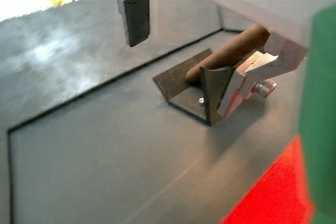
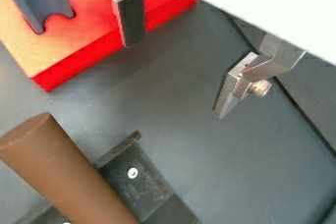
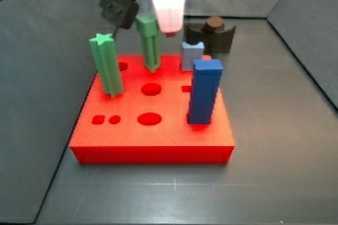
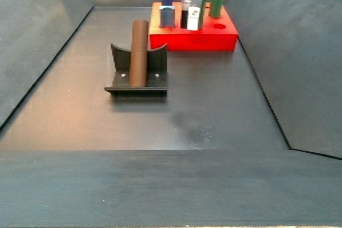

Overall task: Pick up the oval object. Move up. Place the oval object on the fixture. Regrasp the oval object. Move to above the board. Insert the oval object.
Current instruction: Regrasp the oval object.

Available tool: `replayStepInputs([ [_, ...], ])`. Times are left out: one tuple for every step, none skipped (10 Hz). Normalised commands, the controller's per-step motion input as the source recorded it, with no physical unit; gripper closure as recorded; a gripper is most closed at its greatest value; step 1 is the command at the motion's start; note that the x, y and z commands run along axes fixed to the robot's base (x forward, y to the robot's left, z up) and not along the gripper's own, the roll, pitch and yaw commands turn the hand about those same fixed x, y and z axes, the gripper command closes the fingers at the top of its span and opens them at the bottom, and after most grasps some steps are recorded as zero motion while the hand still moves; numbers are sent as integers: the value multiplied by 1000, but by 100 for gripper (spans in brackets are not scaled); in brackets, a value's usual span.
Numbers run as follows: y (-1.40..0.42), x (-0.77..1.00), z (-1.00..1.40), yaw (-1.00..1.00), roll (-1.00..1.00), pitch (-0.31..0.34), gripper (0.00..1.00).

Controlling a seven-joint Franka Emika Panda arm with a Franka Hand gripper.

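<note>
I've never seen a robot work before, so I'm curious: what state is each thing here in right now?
gripper: open, empty, in the air near the board
oval object: leaning in the fixture, not held
fixture: on the floor, carrying the oval object
board: flat on the floor, some holes free
green pegs: upright in the board
blue peg: upright in the board
</note>
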Motion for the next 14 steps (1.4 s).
replayStepInputs([
  [-3,-37,10,-371,306,156,0],
  [-6,-37,9,-259,241,202,0],
  [-1,-14,6,-144,170,205,0],
  [-1,1000,1,-133,181,185,0],
  [-1,1000,-13,-63,164,190,0],
  [-9,1000,-25,-16,152,195,0],
  [-15,1000,-21,24,131,181,0],
  [-19,1000,-19,43,111,169,0],
  [-19,1000,-21,59,92,160,0],
  [-15,1000,-24,65,75,153,0],
  [-18,1000,-25,67,62,147,0],
  [-21,1000,-25,67,61,149,0],
  [-23,1000,-23,67,61,150,0],
  [-25,1000,-21,64,53,146,0],
])
